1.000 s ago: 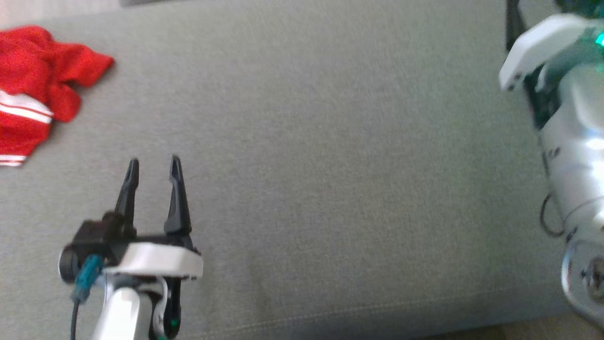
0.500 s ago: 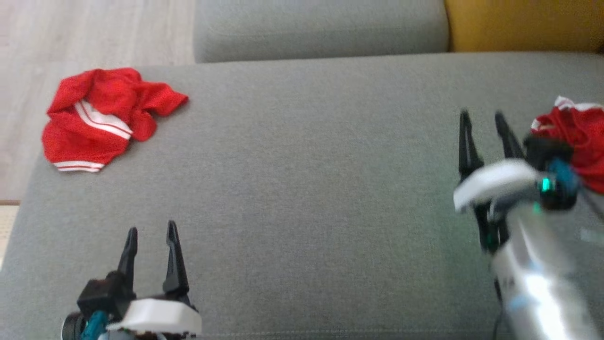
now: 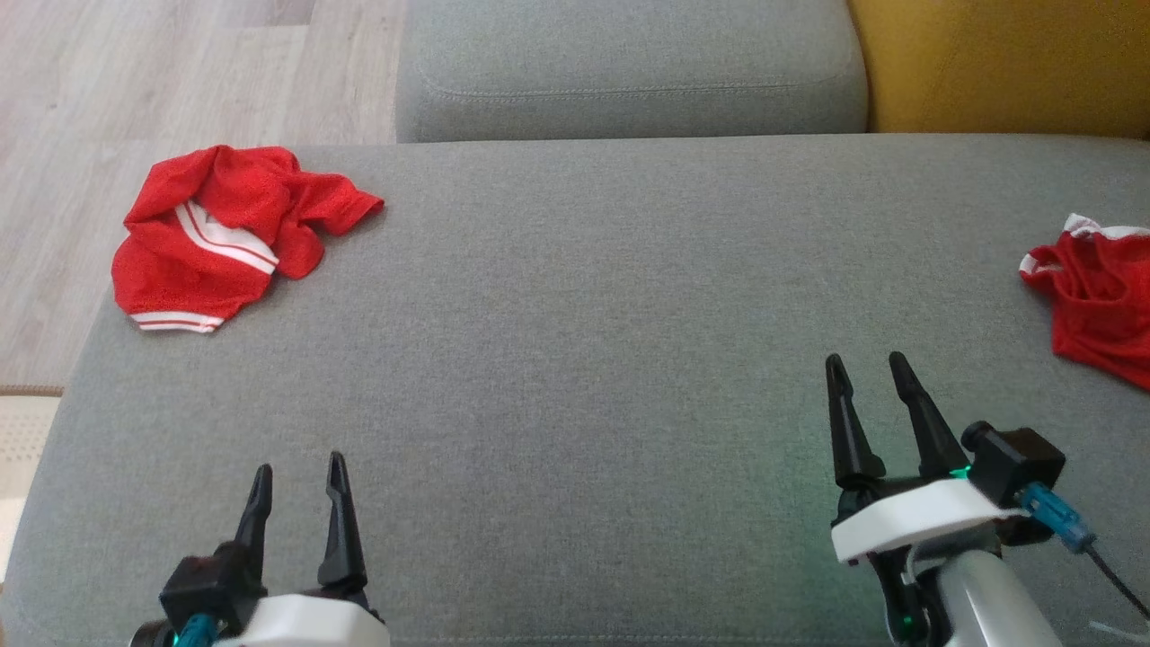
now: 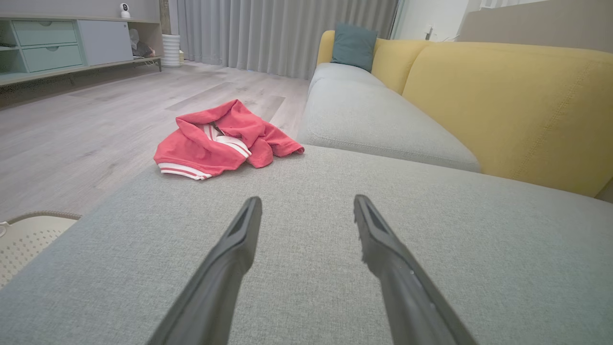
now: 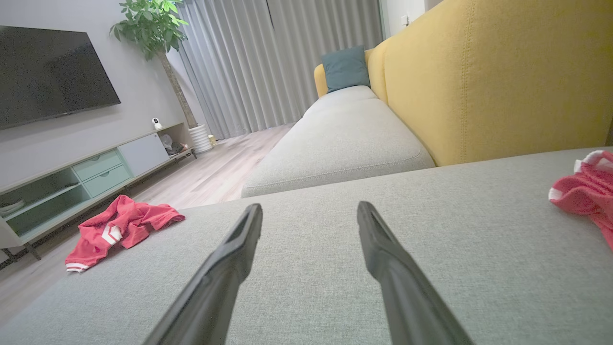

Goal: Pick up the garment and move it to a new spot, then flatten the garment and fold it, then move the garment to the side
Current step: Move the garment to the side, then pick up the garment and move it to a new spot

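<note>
A crumpled red garment with white stripes lies at the far left corner of the grey sofa seat; it is ahead and left of the fingers in the left wrist view and far left in the right wrist view. A second red garment with white trim lies at the seat's right edge, partly cut off, also at the right wrist view's right edge. My left gripper hovers open at the lower left, holding nothing. My right gripper stands open at the lower right, holding nothing, left of the second garment.
A second grey seat cushion and the yellow backrest lie beyond the seat. Wooden floor lies off the left edge, with a pale perforated object low beside the sofa. A TV cabinet stands across the room.
The head camera has tilted up and swung, bringing more of the sofa and both garments into view. My right arm came down from the upper right to the lower right, gripper open.
</note>
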